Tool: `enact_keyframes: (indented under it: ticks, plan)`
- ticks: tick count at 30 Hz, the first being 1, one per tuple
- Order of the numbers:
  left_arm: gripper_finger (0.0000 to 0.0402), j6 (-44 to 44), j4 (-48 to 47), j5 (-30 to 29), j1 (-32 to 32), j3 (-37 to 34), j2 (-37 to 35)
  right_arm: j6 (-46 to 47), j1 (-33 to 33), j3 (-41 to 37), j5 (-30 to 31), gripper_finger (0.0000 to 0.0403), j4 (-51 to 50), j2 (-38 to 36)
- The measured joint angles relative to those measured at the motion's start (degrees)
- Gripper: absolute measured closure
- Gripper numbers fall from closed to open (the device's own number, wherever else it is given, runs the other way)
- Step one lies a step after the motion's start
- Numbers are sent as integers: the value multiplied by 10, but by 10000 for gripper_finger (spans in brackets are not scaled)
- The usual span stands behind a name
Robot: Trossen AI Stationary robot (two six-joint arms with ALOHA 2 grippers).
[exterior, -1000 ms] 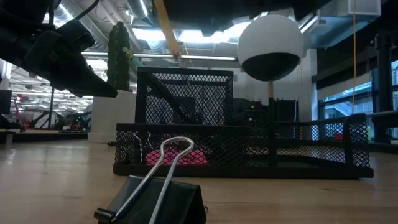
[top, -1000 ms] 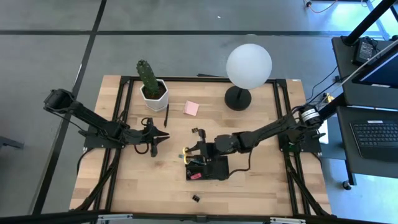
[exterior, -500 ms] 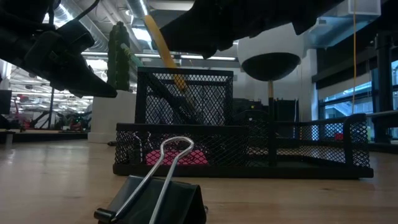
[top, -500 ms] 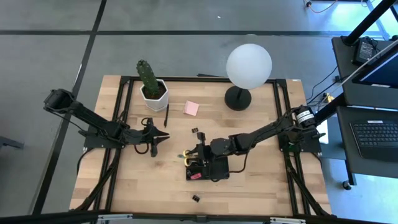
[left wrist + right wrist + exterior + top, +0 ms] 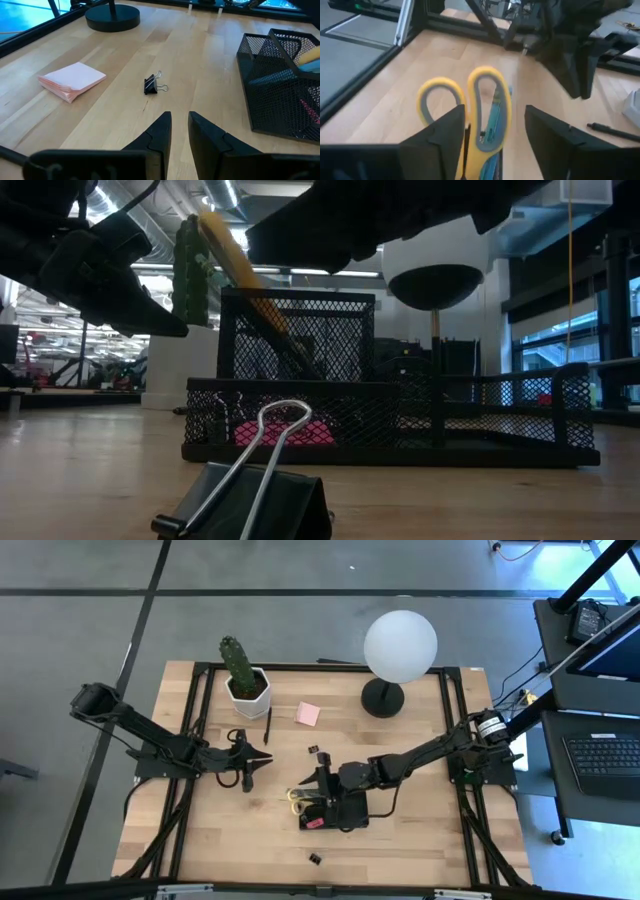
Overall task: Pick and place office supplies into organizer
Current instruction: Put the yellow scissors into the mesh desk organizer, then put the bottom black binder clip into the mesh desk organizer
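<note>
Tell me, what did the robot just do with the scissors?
The right tool opened and let go of the scissors. They had been lowered, blades first, into the tall part of the organizer, and now lean there with the yellow handles tipped outward. The left tool, binder clips, sticky notes, cactus and lamp stayed put.

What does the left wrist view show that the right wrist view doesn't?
Only the left wrist view shows the pink sticky-note pad, a binder clip on the bare wood, the lamp's round base and the organizer from outside. Only the right wrist view shows the scissors' two yellow handle loops close up between the open right hand's fingers, plus a black pen. Both share the wooden table and the left hand.
</note>
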Motion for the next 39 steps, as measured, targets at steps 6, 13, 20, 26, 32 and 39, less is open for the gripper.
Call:
enact_keyframes:
  ticks: [6, 13, 20, 26, 32, 39]
  plan:
    - [343, 23, 50, 35, -3, 0, 0, 27, 4, 0, -1, 170, -83, -87]
    - [342, 197, 198, 126, -52, 0, -1, 63, 52, 1, 22, 167, -252, -197]
    - [342, 312, 263, 145, -119, 32, -1, 117, 113, 1, 177, 167, -347, -229]
    - [316, 323, 209, 145, -164, 95, 6, 160, 130, 1, 201, 167, -402, -229]
    - [260, 329, 194, 149, -178, 158, 79, 227, 132, 0, 201, 167, -480, -229]
    - [225, 227, 158, 173, -190, 253, 187, 362, 166, 0, 263, 167, -619, -231]
